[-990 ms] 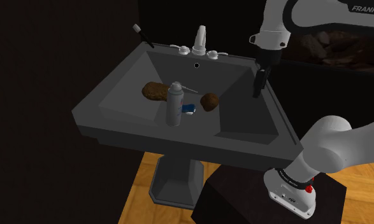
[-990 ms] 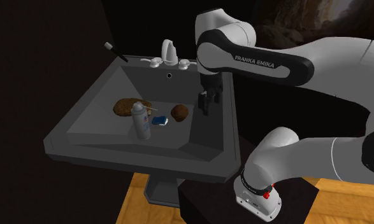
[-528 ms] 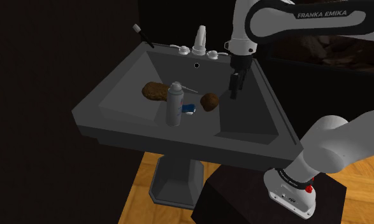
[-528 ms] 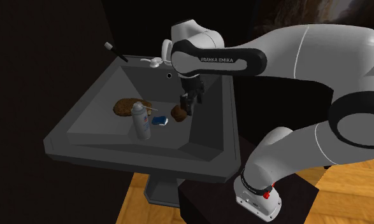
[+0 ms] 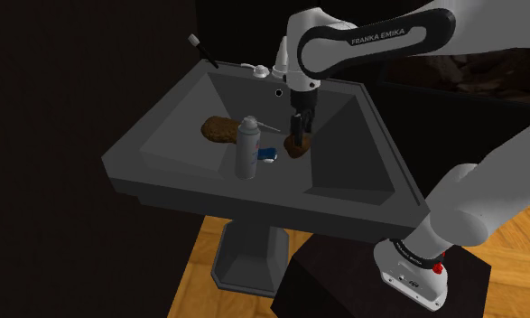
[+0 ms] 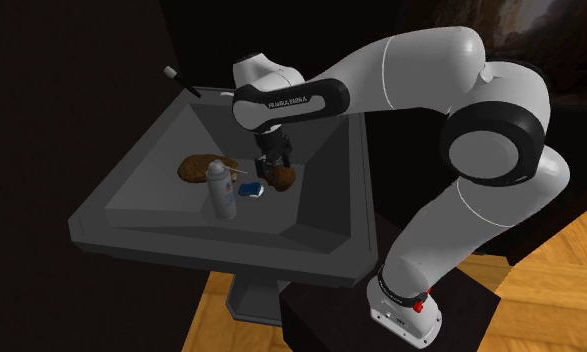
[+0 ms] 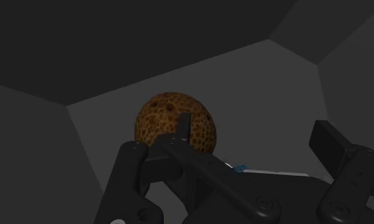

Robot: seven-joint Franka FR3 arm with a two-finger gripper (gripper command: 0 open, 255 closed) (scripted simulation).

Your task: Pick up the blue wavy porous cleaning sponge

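Observation:
The blue sponge [image 5: 268,154] is a small blue block lying on the floor of the dark grey sink [image 5: 163,135], between a grey spray can [image 5: 247,147] and a round brown porous ball [image 5: 299,146]. In the second exterior view the blue sponge [image 6: 252,188] lies just to the left of my gripper [image 6: 272,172]. My gripper [image 5: 294,135] hangs open right over the brown ball, a short way to the right of the sponge. In the wrist view the ball [image 7: 160,121] sits beyond the open gripper [image 7: 255,137], and a sliver of the blue sponge [image 7: 240,168] peeks out behind the hand.
A flat brown sponge [image 5: 220,128] lies deeper in the basin. The spray can [image 6: 219,190] stands upright close beside the blue sponge. A toothbrush [image 5: 202,51] rests on the back left rim, taps [image 5: 252,68] on the back rim. Steep basin walls surround everything.
The arm swung from above the sink's right rim leftwards into the basin and came down over the brown ball. The things in the sink have not moved.

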